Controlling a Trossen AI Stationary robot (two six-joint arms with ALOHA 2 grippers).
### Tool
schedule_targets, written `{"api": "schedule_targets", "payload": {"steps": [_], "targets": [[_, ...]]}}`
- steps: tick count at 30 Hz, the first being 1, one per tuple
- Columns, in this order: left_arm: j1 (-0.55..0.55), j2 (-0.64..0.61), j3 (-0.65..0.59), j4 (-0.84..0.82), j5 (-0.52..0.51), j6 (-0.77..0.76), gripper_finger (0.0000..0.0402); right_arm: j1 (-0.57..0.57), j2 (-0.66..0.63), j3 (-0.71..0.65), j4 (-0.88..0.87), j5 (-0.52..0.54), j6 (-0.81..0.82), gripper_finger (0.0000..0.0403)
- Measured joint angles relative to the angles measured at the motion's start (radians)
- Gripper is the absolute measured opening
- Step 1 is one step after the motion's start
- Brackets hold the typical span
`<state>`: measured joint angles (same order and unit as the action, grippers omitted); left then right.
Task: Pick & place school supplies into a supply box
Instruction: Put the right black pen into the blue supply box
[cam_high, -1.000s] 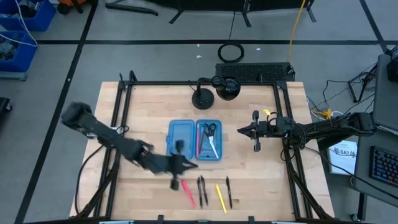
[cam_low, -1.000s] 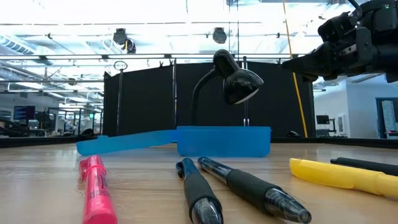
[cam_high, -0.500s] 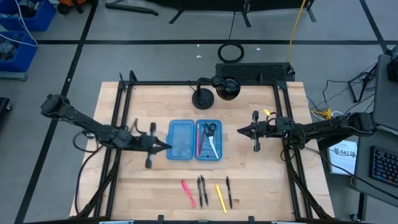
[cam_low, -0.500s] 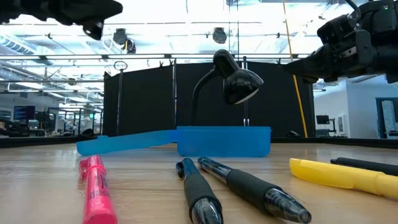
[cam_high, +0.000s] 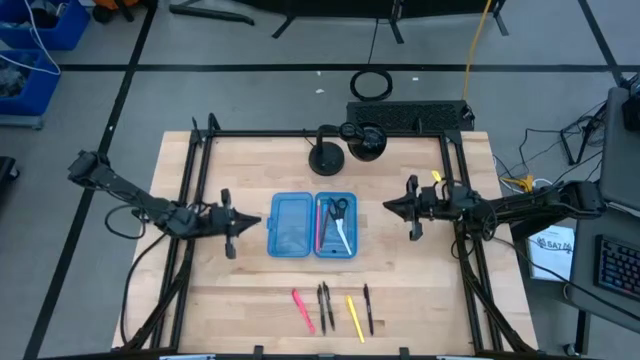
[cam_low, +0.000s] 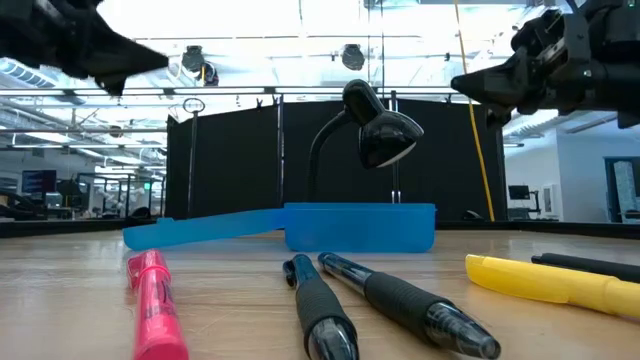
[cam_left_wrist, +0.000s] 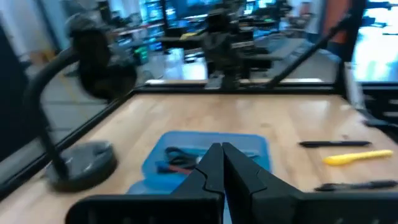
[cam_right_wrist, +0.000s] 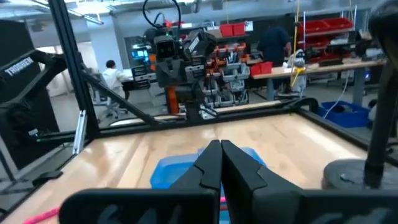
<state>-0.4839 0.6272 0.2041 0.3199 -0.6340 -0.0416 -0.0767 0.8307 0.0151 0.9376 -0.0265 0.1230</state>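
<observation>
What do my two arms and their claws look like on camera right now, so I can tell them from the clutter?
Both arms are dark, nearly black, slim jointed links with black cables trailing off the table sides. The left claw and right claw each end in two narrow black fingers that taper to a point, mounted on a wide, blocky black bar. A small yellow tag shows on the right arm, just behind the claw.

The case (cam_high: 290, 224) was translucent blue, and the scissors (cam_high: 338, 214) in it had black handles and silver blades. On the pale wood table (cam_high: 240, 290) lay a pink marker (cam_high: 302, 310), a yellow pen (cam_high: 353, 312) and dark pens (cam_high: 325, 304). The lamp (cam_high: 326, 156) was black.
</observation>
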Motion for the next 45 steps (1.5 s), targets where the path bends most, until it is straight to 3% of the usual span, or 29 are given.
{"api": "schedule_targets", "payload": {"steps": [3, 8, 12, 17, 20, 23, 28, 33, 39, 45], "targets": [[0.002, 0.0, -0.015, -0.001, -0.077, -0.03, 0.0007, 0.0, 0.0, 0.0, 0.001, -0.003, 0.056, 0.0], [0.001, 0.008, -0.06, -0.003, -0.094, -0.039, 0.0028, 0.023, -0.001, 0.053, -0.078, -0.002, 0.062, 0.0], [0.001, 0.008, -0.102, -0.004, -0.101, -0.02, 0.003, 0.11, 0.006, 0.261, -0.421, 0.059, 0.042, 0.0], [0.001, 0.008, -0.124, -0.002, -0.101, -0.02, 0.002, 0.299, 0.112, 0.6, -0.999, 0.314, 0.14, 0.0], [0.001, 0.008, -0.126, -0.001, -0.101, 0.009, 0.001, 0.41, 0.197, 0.772, -1.165, 0.411, 0.268, 0.0], [0.002, 0.007, -0.126, -0.001, -0.101, 0.046, 0.0003, 0.488, 0.312, 0.893, -1.29, 0.419, 0.43, 0.0], [0.013, 0.008, -0.126, -0.002, -0.101, 0.066, 0.0019, 0.596, 0.504, 1.067, -1.396, 0.407, 0.66, 0.0], [0.01, 0.007, -0.126, -0.014, -0.083, 0.043, 0.0036, 0.672, 0.677, 1.153, -1.386, 0.392, 0.754, 0.0], [0.009, 0.007, -0.126, -0.093, 0.017, -0.062, 0.003, 0.702, 0.785, 1.17, -1.275, 0.392, 0.795, 0.0], [0.009, 0.007, -0.126, -0.162, 0.076, -0.188, 0.0017, 0.701, 0.839, 1.17, -1.338, 0.364, 0.93, 0.0]]}}
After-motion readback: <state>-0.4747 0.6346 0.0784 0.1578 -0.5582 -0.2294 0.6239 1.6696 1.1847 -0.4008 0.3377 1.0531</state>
